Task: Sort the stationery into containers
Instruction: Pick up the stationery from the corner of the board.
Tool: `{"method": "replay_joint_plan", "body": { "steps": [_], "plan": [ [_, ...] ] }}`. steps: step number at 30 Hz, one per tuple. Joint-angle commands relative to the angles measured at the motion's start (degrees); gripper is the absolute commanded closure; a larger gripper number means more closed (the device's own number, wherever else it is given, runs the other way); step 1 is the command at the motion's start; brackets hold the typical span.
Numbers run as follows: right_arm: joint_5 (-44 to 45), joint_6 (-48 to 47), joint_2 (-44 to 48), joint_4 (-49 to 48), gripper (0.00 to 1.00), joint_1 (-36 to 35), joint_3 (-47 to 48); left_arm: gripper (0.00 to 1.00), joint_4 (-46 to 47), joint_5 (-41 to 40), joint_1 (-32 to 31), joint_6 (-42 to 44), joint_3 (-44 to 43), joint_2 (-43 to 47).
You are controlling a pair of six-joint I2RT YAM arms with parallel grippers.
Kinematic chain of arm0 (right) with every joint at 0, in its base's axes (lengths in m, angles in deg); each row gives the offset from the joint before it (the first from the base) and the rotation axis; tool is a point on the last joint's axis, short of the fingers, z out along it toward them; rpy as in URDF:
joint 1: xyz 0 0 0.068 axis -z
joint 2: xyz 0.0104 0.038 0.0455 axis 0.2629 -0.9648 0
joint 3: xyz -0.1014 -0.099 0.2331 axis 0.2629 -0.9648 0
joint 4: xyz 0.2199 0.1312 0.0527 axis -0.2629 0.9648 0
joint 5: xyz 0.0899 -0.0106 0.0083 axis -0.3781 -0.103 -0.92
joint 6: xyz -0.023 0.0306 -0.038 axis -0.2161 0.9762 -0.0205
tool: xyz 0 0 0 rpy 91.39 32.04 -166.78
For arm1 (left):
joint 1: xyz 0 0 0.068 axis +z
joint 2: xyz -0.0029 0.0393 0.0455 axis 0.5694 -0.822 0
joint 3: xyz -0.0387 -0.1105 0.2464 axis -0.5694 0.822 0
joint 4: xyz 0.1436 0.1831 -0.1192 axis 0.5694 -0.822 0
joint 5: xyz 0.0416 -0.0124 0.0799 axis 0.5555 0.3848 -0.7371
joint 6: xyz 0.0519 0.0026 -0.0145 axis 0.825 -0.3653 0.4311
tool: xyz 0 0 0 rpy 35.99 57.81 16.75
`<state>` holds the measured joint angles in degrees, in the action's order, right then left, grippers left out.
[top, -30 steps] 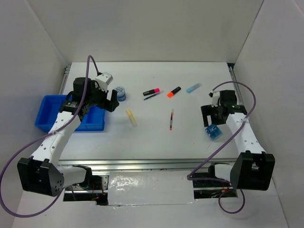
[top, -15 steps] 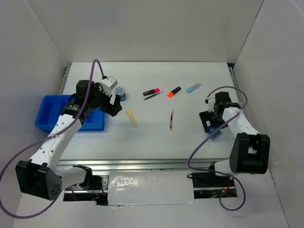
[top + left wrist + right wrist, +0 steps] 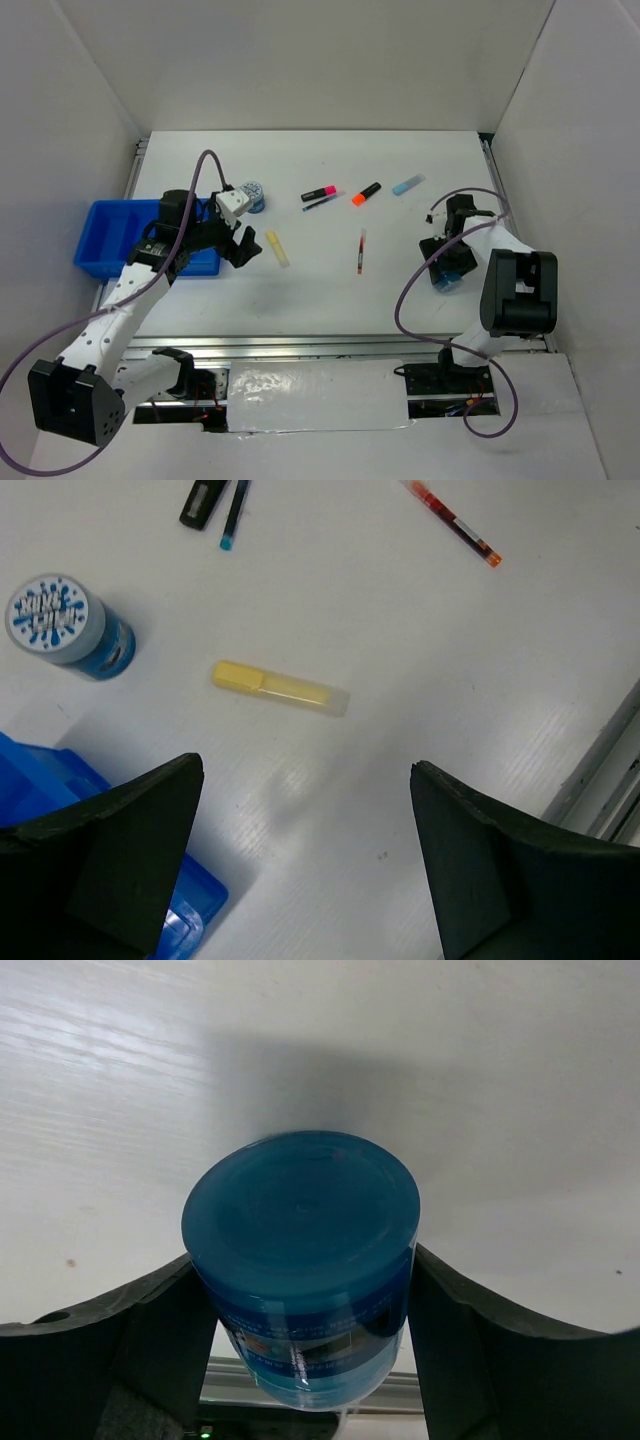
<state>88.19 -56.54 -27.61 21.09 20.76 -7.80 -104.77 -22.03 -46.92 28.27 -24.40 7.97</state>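
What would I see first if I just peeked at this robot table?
Probably the bright blue plastic tray at the left edge of the white table, the biggest splash of colour. Next, the round blue-white roll sitting between the fingers of the right gripper, filling that wrist view. Then the pink marker, orange-black marker and pale yellow marker scattered mid-table.

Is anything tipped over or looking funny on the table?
Yes. The right roll, gripped by the right hand, seems tipped on its side, its plain blue end facing the wrist camera. The left roll stands upright with its printed top up.
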Motion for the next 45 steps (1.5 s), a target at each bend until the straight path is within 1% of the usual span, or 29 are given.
{"method": "replay_joint_plan", "body": {
  "steps": [1, 2, 3, 4, 5, 6, 8, 9, 10, 11, 12, 13, 14, 15, 16, 17, 19, 20, 21, 23, 24, 25, 26, 27, 29, 32, 37, 38, 45],
  "plan": [
    [-5.5, 3.8, -0.3, 2.4, 0.63, 0.2, 5.0, 0.04, 7.0, 6.5, -0.3, 7.1, 1.5, 2.7],
    [-10.1, 5.1, 0.2, 4.5, 0.72, 0.2, 6.1, 0.04, 7.7, 7.9, -0.4, 9.7, 1.6, 3.1],
    [-12.5, 6.8, 0.5, 5.3, 0.80, 0.2, 7.0, 0.05, 8.6, 8.5, -0.4, 10.9, 1.9, 3.3],
    [-15.0, 10.2, 0.8, 5.9, 0.95, 0.2, 8.6, 0.05, 10.8, 8.9, -0.9, 11.9, 2.2, 3.4],
    [-17.5, 11.9, 1.0, 6.9, 1.00, 0.2, 9.4, 0.06, 11.5, 9.9, -1.3, 13.2, 2.2, 3.3],
    [-22.2, 13.5, 1.1, 7.3, 1.00, 0.2, 10.1, 0.07, 11.9, 10.4, -1.9, 17.5, 2.1, 3.2],
    [-27.5, 17.6, 1.2, 8.3, 1.00, 0.2, 11.5, 0.09, 14.7, 10.6, -5.3, 21.5, 2.4, 3.2],
    [-33.2, 18.5, 1.1, 8.6, 1.00, 0.2, 11.6, 0.10, 16.1, 11.0, -7.6, 25.9, 2.8, 3.2],
    [-36.1, 20.2, 0.7, 8.9, 1.00, 0.1, 11.4, 0.10, 18.1, 11.3, -9.0, 28.6, 3.5, 3.2],
    [-38.3, 20.9, 0.3, 9.6, 1.00, -0.1, 11.2, 0.11, 18.9, 10.7, -10.9, 34.4, 3.8, 3.0],
    [-41.1, 21.5, 0.2, 9.9, 1.00, -0.2, 10.9, 0.11, 19.2, 10.2, -14.6, 37.9, 4.2, 2.9],
    [-40.5, 23.9, 0.4, 10.1, 1.00, -0.4, 10.7, 0.12, 19.7, 9.7, -16.4, 41.0, 4.5, 2.6],
    [-39.8, 25.3, 0.6, 10.1, 1.00, -1.0, 10.5, 0.13, 19.8, 8.3, -18.5, 47.7, 4.8, 2.2],
    [-38.8, 29.1, 0.7, 10.2, 1.00, -1.5, 10.1, 0.14, 21.5, 7.6, -22.8, 50.8, 6.0, 2.2],
    [-38.2, 30.0, 0.3, 11.0, 1.00, -1.8, 10.0, 0.15, 22.5, 7.1, -24.9, 53.5, 6.8, 1.8],
    [-38.5, 30.6, 0.2, 11.5, 1.00, -2.7, 9.9, 0.15, 23.9, 6.6, -29.0, 59.5, 7.5, 1.5],
    [-39.9, 32.4, 0.3, 11.5, 1.00, -3.3, 8.9, 0.16, 24.0, 4.7, -33.1, 66.2, 9.4, -0.2],
    [-40.1, 33.3, 0.5, 11.2, 1.00, -4.0, 8.4, 0.16, 25.6, 3.8, -35.1, 71.1, 10.1, -1.1],
    [-40.2, 34.4, 0.6, 11.2, 1.00, -4.5, 7.6, 0.16, 26.4, 3.2, -38.1, 73.3, 11.0, -1.9],
    [-40.7, 35.1, 0.2, 11.7, 1.00, -5.3, 7.2, 0.14, 27.1, 2.4, -40.8, 77.7, 10.8, -5.3],
    [-40.9, 35.8, -0.1, 11.5, 1.00, -6.6, 6.6, 0.11, 27.6, 1.7, -43.2, 78.7, 9.8, -6.4],
    [-42.4, 36.1, -0.1, 11.7, 1.00, -6.9, 6.3, 0.10, 27.5, 1.7, -45.1, 80.1, 9.1, -8.9],
    [-42.8, 36.3, -0.3, 11.9, 1.00, -7.1, 6.1, 0.09, 27.5, 1.5, -46.0, 81.0, 8.6, -10.1],
    [-44.0, 36.5, -0.8, 12.3, 1.00, -7.7, 6.0, 0.08, 27.4, 0.8, -46.8, 83.8, 7.5, -12.5],
    [-45.3, 36.7, -1.4, 12.5, 1.00, -8.3, 5.7, 0.06, 29.4, 0.0, -48.3, 86.0, 7.5, -14.4],
    [-46.4, 36.4, -4.0, 13.0, 1.00, -9.7, 5.8, 0.05, 30.2, -3.6, -50.1, 90.4, 6.1, -18.8],
    [-47.2, 35.0, -7.4, 14.3, 1.00, -11.5, 7.4, 0.04, 37.2, -11.5, -51.5, 89.0, 3.2, -25.8],
    [-47.3, 34.9, -8.1, 14.5, 1.00, -11.8, 7.5, 0.01, 37.8, -12.0, -51.5, 89.2, 3.1, -27.2],
    [-47.2, 33.9, -8.6, 15.4, 1.00, -15.1, 8.7, 0.01, 36.7, -9.4, -51.1, 85.6, -0.2, -29.8]
  ]
}}
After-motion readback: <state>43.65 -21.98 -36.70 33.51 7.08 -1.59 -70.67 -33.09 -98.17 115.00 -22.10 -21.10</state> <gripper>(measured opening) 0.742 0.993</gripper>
